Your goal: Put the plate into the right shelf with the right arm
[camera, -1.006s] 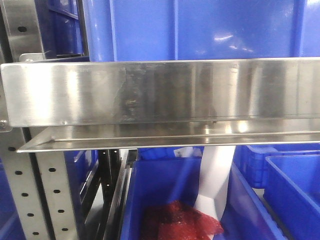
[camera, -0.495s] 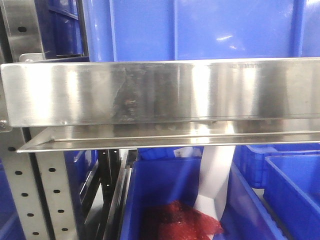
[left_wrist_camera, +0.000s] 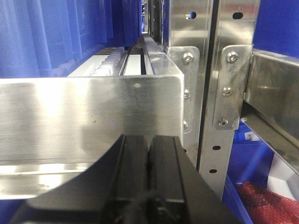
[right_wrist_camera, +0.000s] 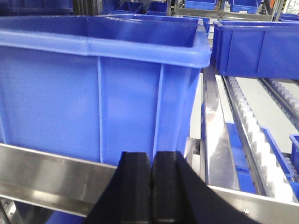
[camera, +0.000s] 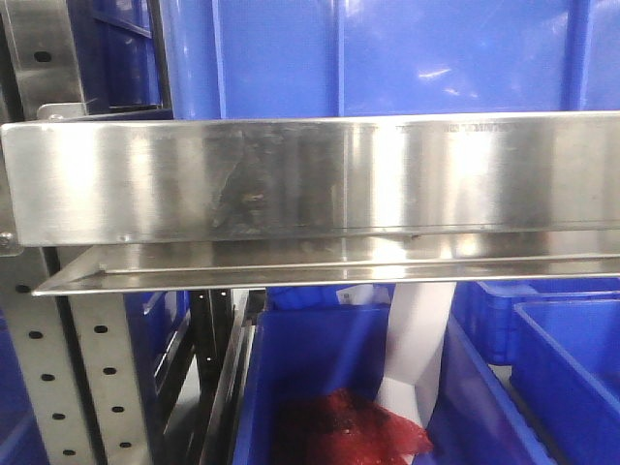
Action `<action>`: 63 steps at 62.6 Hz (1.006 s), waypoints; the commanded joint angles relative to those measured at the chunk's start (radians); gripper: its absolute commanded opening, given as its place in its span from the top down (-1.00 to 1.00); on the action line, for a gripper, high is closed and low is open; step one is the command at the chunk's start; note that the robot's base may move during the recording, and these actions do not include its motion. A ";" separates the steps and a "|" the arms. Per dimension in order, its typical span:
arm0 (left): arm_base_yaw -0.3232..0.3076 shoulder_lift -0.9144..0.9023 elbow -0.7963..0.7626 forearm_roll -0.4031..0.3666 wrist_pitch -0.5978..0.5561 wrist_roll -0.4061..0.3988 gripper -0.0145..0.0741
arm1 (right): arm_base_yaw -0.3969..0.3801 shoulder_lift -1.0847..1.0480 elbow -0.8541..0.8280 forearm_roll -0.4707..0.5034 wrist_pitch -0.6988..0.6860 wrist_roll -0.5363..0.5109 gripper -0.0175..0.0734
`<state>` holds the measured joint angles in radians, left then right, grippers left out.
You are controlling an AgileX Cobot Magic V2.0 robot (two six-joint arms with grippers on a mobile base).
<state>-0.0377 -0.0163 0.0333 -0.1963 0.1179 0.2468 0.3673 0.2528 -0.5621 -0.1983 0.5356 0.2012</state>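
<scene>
Left gripper (left_wrist_camera: 148, 154): fingers pressing together, gripping nothing, facing the steel shelf rail (left_wrist_camera: 88, 116). Right gripper (right_wrist_camera: 152, 179): fingers likewise closing flat, empty, before a blue bin (right_wrist_camera: 98, 84). Plate not showing in any view.

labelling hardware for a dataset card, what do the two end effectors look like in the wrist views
Both look alike: matte black throughout. The left end effector has two flat rectangular fingers with squared tips, widening into a broad black base; a thin dark cable shows at the bottom. The right end effector has the same blocky black fingers and flared base. No markings or labels are visible on either.
</scene>
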 commanded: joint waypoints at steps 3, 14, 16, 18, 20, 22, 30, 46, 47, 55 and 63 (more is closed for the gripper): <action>-0.007 -0.010 0.007 -0.004 -0.085 -0.002 0.78 | -0.029 0.010 0.011 -0.009 -0.116 -0.006 0.49; -0.007 -0.010 0.007 -0.004 -0.085 -0.002 0.78 | -0.163 -0.021 0.130 0.022 -0.213 -0.008 0.49; -0.007 -0.010 0.007 -0.004 -0.085 -0.002 0.78 | -0.195 -0.035 0.158 0.031 -0.241 -0.008 0.49; -0.007 -0.010 0.007 -0.004 -0.085 -0.002 0.78 | -0.220 -0.048 0.195 0.045 -0.277 -0.008 0.49; -0.007 -0.010 0.007 -0.004 -0.085 -0.002 0.78 | -0.243 -0.061 0.225 0.059 -0.306 -0.016 0.49; -0.007 -0.010 0.007 -0.004 -0.085 -0.002 0.78 | -0.263 -0.079 0.256 0.077 -0.333 -0.027 0.49; -0.007 -0.010 0.007 -0.004 -0.085 -0.002 0.78 | -0.333 -0.130 0.381 0.205 -0.441 -0.118 0.49; -0.007 -0.010 0.007 -0.004 -0.085 -0.002 0.78 | -0.387 -0.218 0.551 0.349 -0.571 -0.253 0.49; -0.007 -0.010 0.007 -0.004 -0.085 -0.002 0.78 | -0.387 -0.224 0.557 0.344 -0.573 -0.253 0.49; -0.007 -0.010 0.007 -0.004 -0.085 -0.002 0.78 | -0.387 -0.279 0.584 0.302 -0.536 -0.253 0.49; -0.007 -0.010 0.007 -0.004 -0.085 -0.002 0.78 | -0.387 -0.276 0.584 0.280 -0.544 -0.253 0.49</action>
<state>-0.0377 -0.0163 0.0333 -0.1963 0.1179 0.2468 -0.0126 -0.0096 0.0260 0.1016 0.0804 -0.0390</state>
